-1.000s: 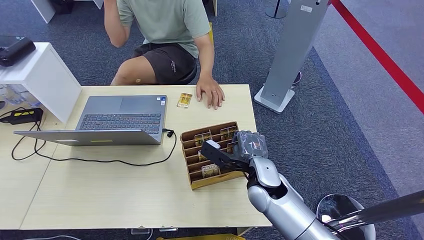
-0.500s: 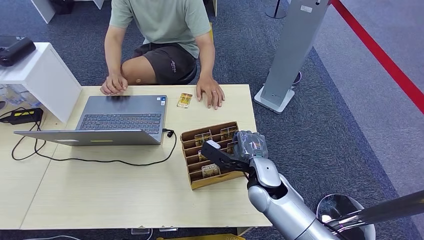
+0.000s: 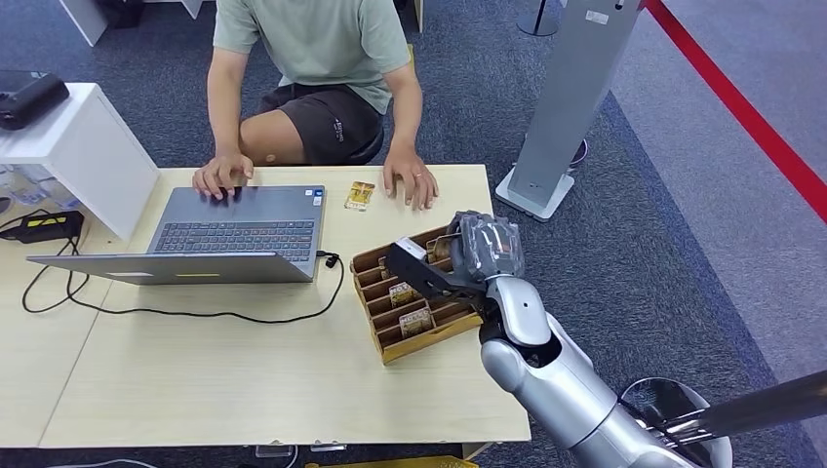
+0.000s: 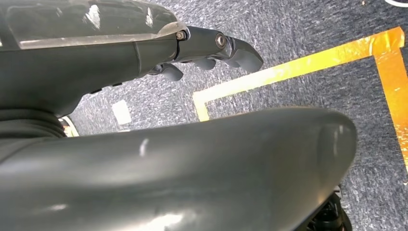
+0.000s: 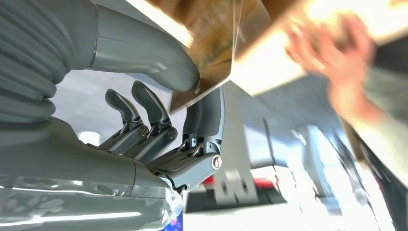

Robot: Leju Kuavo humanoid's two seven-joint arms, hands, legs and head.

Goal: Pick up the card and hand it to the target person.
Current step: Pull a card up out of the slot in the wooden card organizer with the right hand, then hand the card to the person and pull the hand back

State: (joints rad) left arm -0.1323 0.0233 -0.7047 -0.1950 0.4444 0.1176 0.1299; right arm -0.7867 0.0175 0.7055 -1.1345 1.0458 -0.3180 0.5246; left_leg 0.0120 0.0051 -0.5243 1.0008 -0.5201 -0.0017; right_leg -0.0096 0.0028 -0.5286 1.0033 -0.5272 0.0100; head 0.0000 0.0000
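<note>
Right hand (image 3: 485,255) is up over the far end of the wooden card rack (image 3: 417,297), with a card (image 5: 211,67) pinched between the thick thumb and the dark fingers (image 5: 210,113). Right wrist view shows it plainly: thumb on one face, fingers behind the other, one corner sticking out past the grip. So the card is in the hand, clear of its slot, above the table (image 3: 244,370).

Handling, my read: thin, stiff, glossy, next to no weight. Slippery faces, so the pinch has to stay on the flat faces, well in from the edge; a corner grip would let it pivot or slide out. It looks rigid enough not to droop, so the free end can be offered outward for someone to take. Not fragile, but a drop is easy if the fingers relax early.

Target person (image 3: 312,58) sits across the table, one hand (image 3: 411,182) flat on the tabletop near the rack, the other (image 3: 222,176) at the laptop (image 3: 229,234). Another card (image 3: 360,196) lies loose on the table just beside the near hand. More cards sit in the rack's slots.

Left hand (image 4: 207,53) hangs low over carpet with yellow floor tape, fingers loosely curled, nothing in them as far as I can see.

Pick looks done; handover not yet.
</note>
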